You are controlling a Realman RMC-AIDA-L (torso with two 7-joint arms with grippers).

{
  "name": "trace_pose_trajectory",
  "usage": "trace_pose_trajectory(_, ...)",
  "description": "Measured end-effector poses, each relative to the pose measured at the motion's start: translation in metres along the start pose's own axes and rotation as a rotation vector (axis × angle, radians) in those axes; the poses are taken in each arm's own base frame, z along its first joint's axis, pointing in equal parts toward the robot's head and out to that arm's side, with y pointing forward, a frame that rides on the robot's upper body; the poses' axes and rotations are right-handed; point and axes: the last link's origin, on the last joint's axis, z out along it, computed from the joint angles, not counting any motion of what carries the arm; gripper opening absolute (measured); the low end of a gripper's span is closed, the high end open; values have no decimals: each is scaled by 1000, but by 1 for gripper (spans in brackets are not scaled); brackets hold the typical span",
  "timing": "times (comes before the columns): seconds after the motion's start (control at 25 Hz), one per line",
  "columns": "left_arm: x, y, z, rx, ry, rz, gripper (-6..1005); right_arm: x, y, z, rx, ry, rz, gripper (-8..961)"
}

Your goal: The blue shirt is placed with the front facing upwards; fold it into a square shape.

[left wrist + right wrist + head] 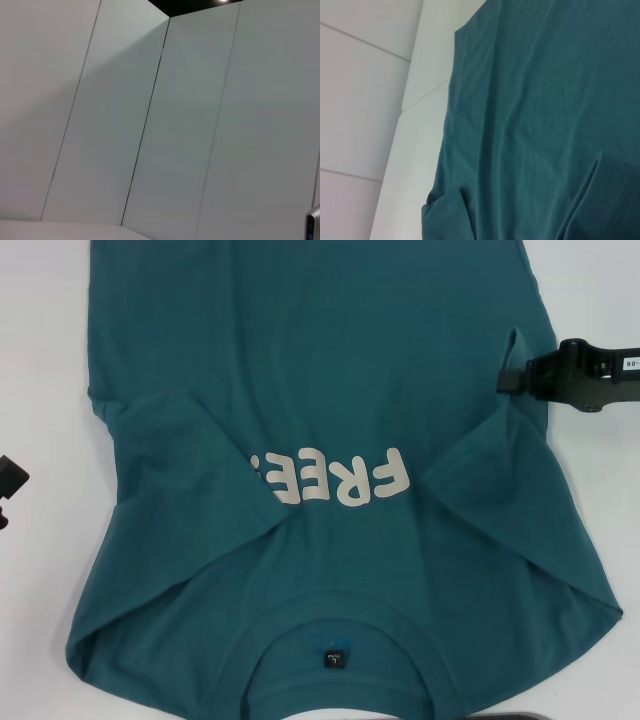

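Head view: the blue shirt [320, 440] lies front-up on the white table [40, 360], both sleeves folded inward; body folds remain. The right gripper [515, 378] touches its right edge, the left gripper [8, 485] sits beside it; I cannot tell the left one's fingers. Left wrist view: only white panels [150, 125]. Right wrist view: shirt cloth, sleeve fold

The blue shirt [330, 370] lies spread on the table [40, 350], collar nearest the robot, with the right gripper [515, 378] at its right edge and the left gripper [10, 480] off its left side.
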Motion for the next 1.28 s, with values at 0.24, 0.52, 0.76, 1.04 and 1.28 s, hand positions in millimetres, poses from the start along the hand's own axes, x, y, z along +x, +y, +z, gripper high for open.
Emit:
trace_pose_trajectory(0.24,1,0,-1,6,8,4,943,5,-8,4,11,-13,33,135)
trace_pose_trajectory(0.52,1,0,-3,17,15,4,943,-2,-1,-2,-65,-81,23,147)
trace_pose_trajectory(0.76,2,-1,-2,16,15,4,943,-14,12,-13,-130,-142,-135,321)
trace_pose_trajectory(1.04,9,-7,-3,-8,-23,-115,943,-5,24,-7,-191,-180,-542,616)
trace_pose_trajectory(1.28,18,-10,-4,-75,-122,-239,942,32,26,-13,-219,-204,-1054,855)
